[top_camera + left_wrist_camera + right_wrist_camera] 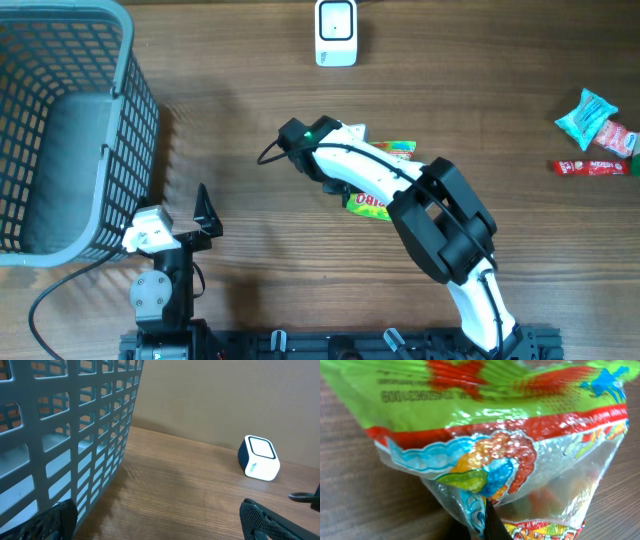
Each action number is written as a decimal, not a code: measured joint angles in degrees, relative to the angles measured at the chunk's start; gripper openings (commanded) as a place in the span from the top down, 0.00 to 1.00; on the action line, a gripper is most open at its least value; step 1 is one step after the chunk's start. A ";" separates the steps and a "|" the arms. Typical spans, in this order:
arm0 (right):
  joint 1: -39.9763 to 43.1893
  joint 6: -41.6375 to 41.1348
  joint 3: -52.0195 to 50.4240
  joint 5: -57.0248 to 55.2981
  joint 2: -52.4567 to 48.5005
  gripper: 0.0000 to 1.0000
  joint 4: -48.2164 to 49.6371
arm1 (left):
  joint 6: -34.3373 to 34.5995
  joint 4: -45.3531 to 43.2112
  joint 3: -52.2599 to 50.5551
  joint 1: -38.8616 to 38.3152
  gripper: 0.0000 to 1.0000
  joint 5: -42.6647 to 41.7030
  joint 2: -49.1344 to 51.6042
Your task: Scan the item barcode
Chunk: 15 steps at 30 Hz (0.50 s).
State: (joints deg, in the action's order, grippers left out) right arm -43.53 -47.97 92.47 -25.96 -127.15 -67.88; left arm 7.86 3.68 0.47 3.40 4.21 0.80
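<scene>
Right hand (489, 517) is clamped on the candy bag's (485, 435) thin edge; the slick film could slip out mid-lift. Left hand (160, 532) is apart.

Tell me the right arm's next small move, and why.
Probably lift the candy bag a little off the table. The right hand looks shut on its edge, the bag lies on the wood, and the scanner stands apart at the far side, so it needs clearance first.
</scene>
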 measured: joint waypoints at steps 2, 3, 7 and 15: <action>0.28 6.05 2.40 5.31 0.00 0.95 0.00 | 0.00 0.00 0.00 0.00 0.00 0.00 0.00; 0.39 9.27 3.91 8.11 0.02 0.95 0.63 | 0.00 0.00 0.00 0.00 0.00 0.00 0.00; 0.02 27.23 9.40 21.55 2.93 0.95 1.29 | 0.00 0.00 0.00 0.00 0.00 0.00 0.00; -0.33 31.45 2.99 10.64 5.03 0.80 -2.12 | 0.00 0.00 0.00 0.00 0.00 0.00 0.00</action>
State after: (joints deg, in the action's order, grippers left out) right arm -43.86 -16.51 95.46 -15.31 -122.13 -70.00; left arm 7.86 3.68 0.47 3.40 4.21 0.80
